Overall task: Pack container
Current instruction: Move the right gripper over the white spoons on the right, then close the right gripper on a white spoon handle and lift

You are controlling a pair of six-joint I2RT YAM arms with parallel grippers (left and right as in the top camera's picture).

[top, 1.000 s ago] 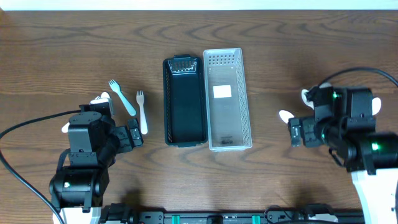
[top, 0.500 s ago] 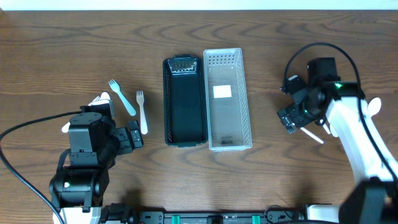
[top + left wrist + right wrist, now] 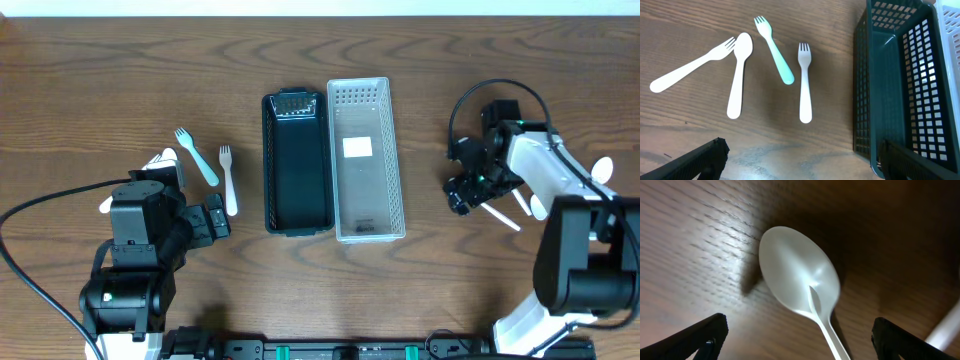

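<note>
Table: dk brown wood (image 3: pixel 100 80), grain running mostly L–R in overhead view, wavy bands nr the far edge; filled almost the whole frame.
Table, L wrist view: same wood (image 3: pixel 685 30), lighter brown, fine grain lines, pale hazy patch nr the bottom edge.
Table, R wrist view: wood (image 3: pixel 685 255) seen v. close, bright glare on the left part, deep shade upper right.
Strip: white band (image 3: pixel 320 7) along top edge of overhead view, beyond the table's far edge; couldn't tell what it was.
Rail: black bar (image 3: pixel 250 347) along bottom edge, w/ small green bits nr the middle.
</note>
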